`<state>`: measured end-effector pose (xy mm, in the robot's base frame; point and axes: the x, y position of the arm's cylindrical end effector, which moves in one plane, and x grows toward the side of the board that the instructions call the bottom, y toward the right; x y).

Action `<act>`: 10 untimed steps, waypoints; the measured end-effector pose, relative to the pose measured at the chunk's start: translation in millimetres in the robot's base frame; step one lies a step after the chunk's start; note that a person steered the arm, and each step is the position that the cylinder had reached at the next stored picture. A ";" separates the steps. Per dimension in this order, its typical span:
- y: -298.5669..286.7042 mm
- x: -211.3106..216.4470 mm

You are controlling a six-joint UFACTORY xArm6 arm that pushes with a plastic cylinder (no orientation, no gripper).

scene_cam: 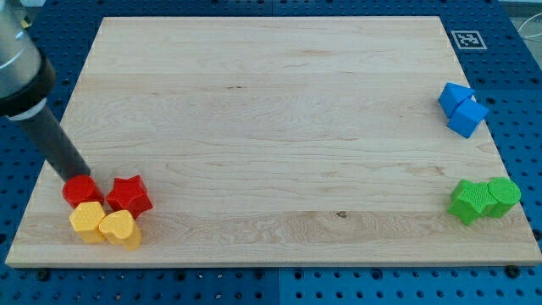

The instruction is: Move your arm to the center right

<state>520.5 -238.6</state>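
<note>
My tip rests at the view's lower left, touching the top edge of a red cylinder block. A red star block sits just to its right. Below them lie a yellow hexagon block and a yellow heart block, all bunched together. The dark rod slants up to the view's upper left. At the view's right edge, two blue blocks sit together at mid height. A green star block and a green cylinder block sit together lower down.
The wooden board lies on a blue pegboard table. A black-and-white marker tag sits off the board's top right corner.
</note>
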 end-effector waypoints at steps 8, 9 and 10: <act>12.5 -34.2; 33.1 -38.8; 61.6 -48.7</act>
<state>471.8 -177.0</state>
